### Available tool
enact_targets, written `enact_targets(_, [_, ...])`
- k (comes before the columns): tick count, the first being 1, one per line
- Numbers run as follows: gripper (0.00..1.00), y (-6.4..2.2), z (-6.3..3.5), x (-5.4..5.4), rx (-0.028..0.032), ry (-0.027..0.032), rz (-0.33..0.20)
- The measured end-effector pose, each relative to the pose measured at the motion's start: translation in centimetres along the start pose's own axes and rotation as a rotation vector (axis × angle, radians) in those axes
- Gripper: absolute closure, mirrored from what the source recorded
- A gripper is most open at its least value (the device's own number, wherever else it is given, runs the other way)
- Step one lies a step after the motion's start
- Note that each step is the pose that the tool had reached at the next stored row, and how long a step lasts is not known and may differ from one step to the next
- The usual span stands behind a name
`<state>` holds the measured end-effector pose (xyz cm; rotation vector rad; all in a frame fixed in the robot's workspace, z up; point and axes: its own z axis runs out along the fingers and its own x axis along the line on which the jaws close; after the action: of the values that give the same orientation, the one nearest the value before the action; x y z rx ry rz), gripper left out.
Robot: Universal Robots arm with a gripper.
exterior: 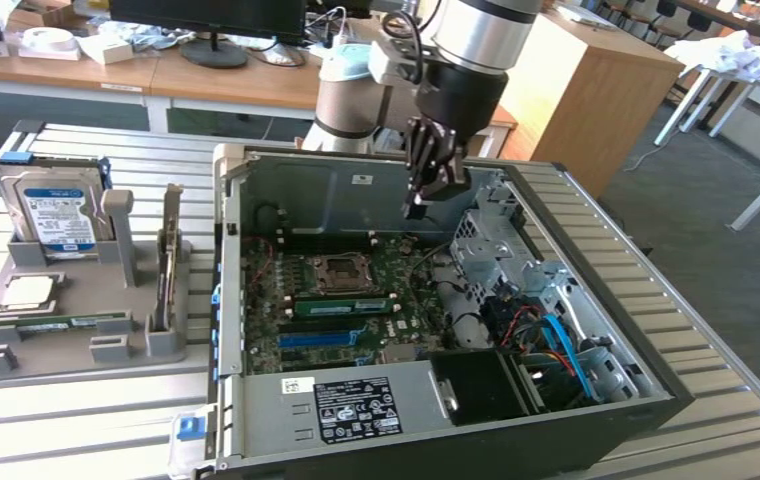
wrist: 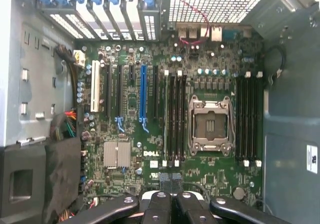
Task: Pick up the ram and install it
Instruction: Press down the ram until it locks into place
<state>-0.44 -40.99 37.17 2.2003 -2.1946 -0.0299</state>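
My gripper (exterior: 418, 205) hangs shut and holds nothing, above the open computer case (exterior: 594, 250), near its rear wall. In the wrist view the gripper (wrist: 171, 199) has its fingertips pressed together over the motherboard (wrist: 125, 134). A long green ram stick (exterior: 340, 304) stands in a slot beside the bare processor socket (exterior: 340, 268); from the wrist it appears edge-on as a pale strip (wrist: 166, 119) next to black slots. A second thin green stick (exterior: 67, 322) lies in the grey holder (exterior: 33, 365) at the exterior view's left.
The holder also carries a blue-labelled hard drive (exterior: 53, 215), a square silver processor chip (exterior: 27, 293) and an upright card (exterior: 167, 265). Inside the case are a drive cage (exterior: 500, 250), blue and orange cables (exterior: 554, 335) and a black power supply (wrist: 30, 179).
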Motion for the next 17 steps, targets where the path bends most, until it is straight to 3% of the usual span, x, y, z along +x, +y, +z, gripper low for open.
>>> enact_targets(12, [0.90, -0.24, 0.00, 0.02, 0.0000, -0.0023, 0.000])
enact_targets(17, [0.90, -0.26, 0.55, 0.01, 0.0002, -0.0094, 0.000])
